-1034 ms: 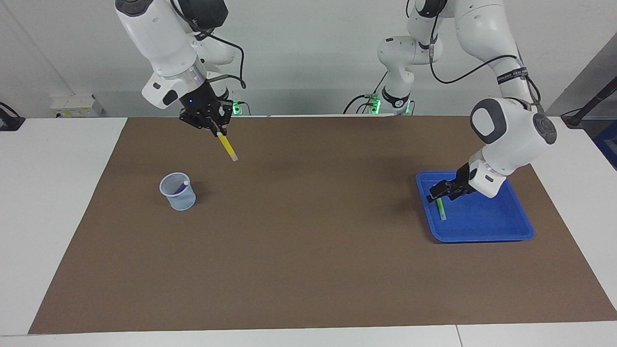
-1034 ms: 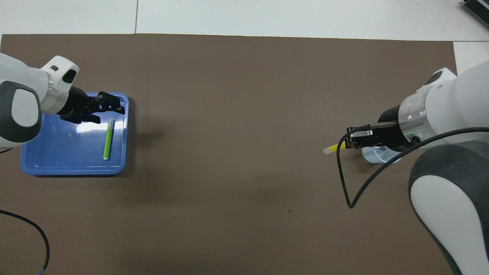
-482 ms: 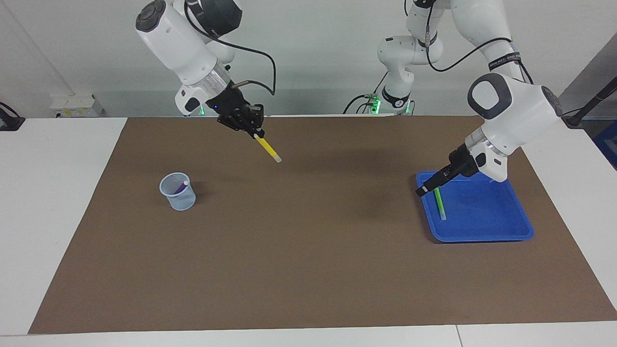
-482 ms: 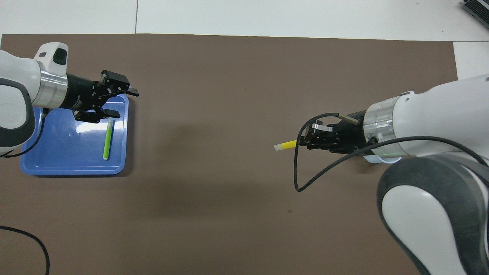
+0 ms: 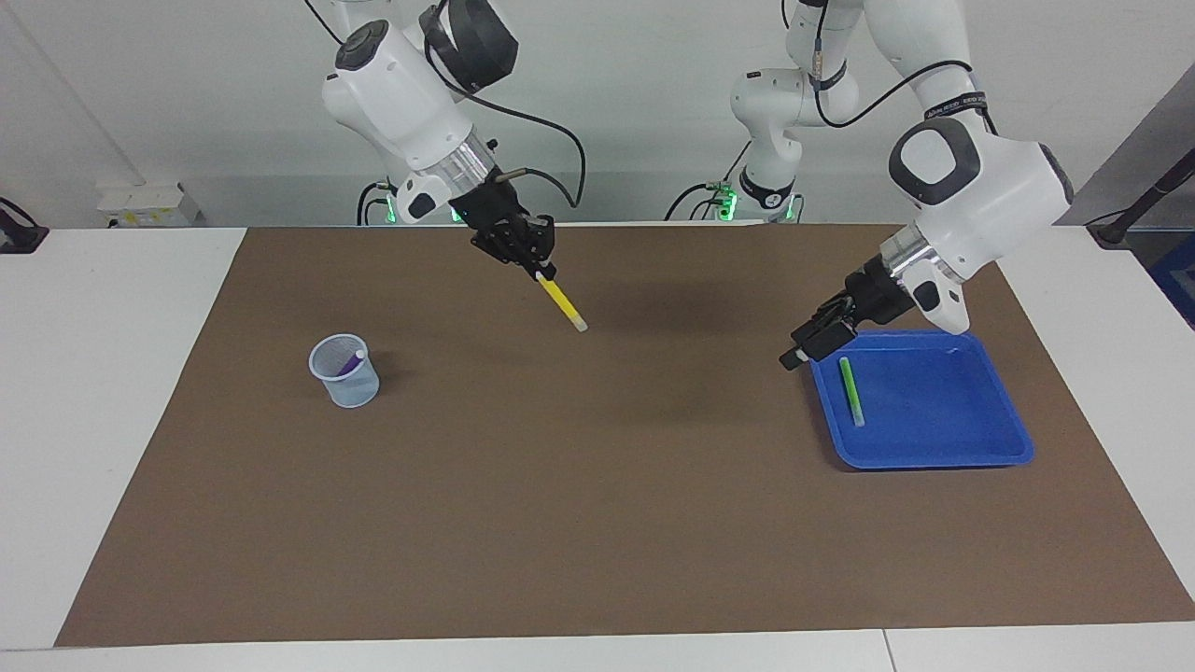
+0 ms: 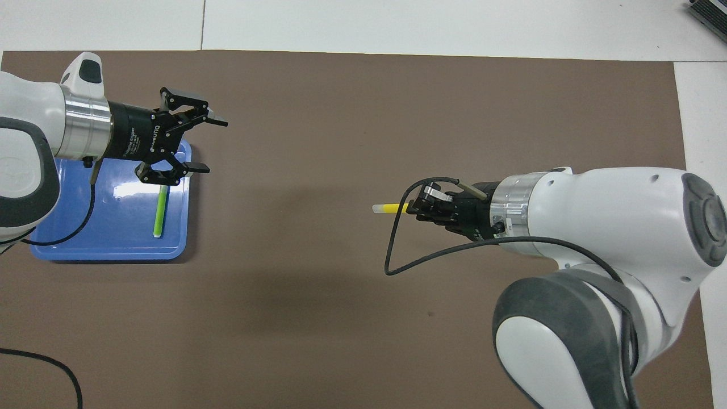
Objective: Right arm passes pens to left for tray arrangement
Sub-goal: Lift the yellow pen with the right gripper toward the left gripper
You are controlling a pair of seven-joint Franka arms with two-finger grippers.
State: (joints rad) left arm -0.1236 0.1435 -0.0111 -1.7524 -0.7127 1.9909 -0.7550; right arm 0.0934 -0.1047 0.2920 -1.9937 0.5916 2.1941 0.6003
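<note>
My right gripper (image 5: 537, 271) (image 6: 410, 208) hangs over the middle of the brown mat, shut on a yellow pen (image 5: 563, 303) (image 6: 389, 208) whose pale end points down toward the left arm's end. My left gripper (image 5: 801, 347) (image 6: 211, 145) is open and empty, raised over the edge of the blue tray (image 5: 943, 448) (image 6: 85, 244) that faces the middle. A green pen (image 5: 850, 391) (image 6: 161, 211) lies flat in the tray. A purple pen (image 5: 350, 362) stands in the pale cup (image 5: 345, 371); the overhead view hides both under the right arm.
The brown mat (image 5: 597, 523) covers most of the white table. A loose black cable (image 6: 409, 264) loops from the right wrist above the mat. Another cable (image 6: 51, 363) lies near the left arm's base.
The right gripper has carried the yellow pen from over the cup toward the middle of the mat. The left gripper has risen off the tray and swung out over its edge.
</note>
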